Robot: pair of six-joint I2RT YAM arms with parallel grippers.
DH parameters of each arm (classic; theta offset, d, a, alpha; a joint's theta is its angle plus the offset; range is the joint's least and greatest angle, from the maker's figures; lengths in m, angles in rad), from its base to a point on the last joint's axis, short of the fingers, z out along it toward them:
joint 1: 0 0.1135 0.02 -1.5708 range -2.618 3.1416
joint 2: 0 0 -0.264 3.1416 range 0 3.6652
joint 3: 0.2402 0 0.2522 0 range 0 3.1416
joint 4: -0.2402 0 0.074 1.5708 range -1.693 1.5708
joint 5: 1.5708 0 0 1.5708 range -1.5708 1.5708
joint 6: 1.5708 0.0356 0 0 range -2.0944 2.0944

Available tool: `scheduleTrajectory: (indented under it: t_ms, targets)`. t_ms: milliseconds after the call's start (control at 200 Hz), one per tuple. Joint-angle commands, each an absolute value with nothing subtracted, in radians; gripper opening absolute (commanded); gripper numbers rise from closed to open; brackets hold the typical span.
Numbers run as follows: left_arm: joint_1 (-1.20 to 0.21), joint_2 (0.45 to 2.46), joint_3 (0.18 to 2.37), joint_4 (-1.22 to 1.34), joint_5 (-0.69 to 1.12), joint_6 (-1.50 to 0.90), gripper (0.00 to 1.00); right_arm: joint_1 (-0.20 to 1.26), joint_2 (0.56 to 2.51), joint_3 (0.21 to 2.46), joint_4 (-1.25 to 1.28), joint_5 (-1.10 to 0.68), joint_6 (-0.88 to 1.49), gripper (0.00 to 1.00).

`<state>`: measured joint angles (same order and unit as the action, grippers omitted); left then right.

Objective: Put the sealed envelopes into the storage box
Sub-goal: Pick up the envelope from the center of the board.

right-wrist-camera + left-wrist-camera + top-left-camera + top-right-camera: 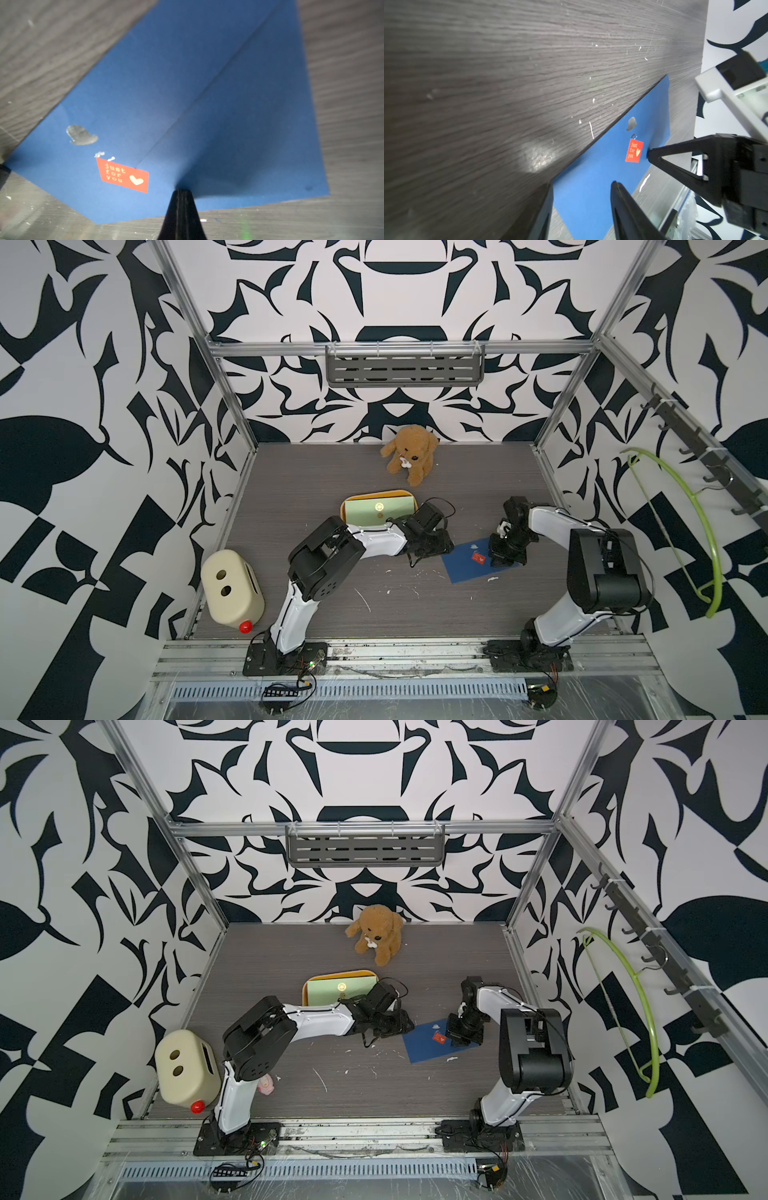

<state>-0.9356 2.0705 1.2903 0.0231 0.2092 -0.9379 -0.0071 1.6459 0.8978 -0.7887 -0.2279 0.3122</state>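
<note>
My right gripper (181, 192), closed, presses its tip on the navy envelope (187, 93); my left gripper (582, 193) stands open at its edge.

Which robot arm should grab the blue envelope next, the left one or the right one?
Probably left. The left fingers are open at the navy envelope's edge, and the yellow storage box is nearer that arm. The right fingers are shut, pressing down on the envelope.

**Counter: what's on it**

Dark wood-grain counter (332, 472). Flat on it, right of ctr: navy envelope (469, 568). Mid: yellow storage box (374, 492). Back: plush dog (411, 452). Front-left corner: cream box (230, 587) w/ two holes. Near the envelope: white scraps (492, 579).
</note>
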Motion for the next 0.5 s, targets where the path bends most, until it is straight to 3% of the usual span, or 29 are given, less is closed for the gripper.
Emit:
scheduleTrajectory:
  t_ms: [0,290,495]
  targets:
    - [-0.93,2.078,1.249,0.047,0.247,-0.948,0.51,-0.003,1.685,0.865,-0.802,-0.242,0.315,0.0]
    - [-0.93,2.068,1.404,-0.219,0.127,-0.768,0.51,0.001,1.655,0.868,-0.812,-0.273,0.294,0.0]
    - [-0.93,2.082,1.451,-0.309,0.096,-0.684,0.51,0.089,1.629,0.867,-0.838,-0.302,0.284,0.0]
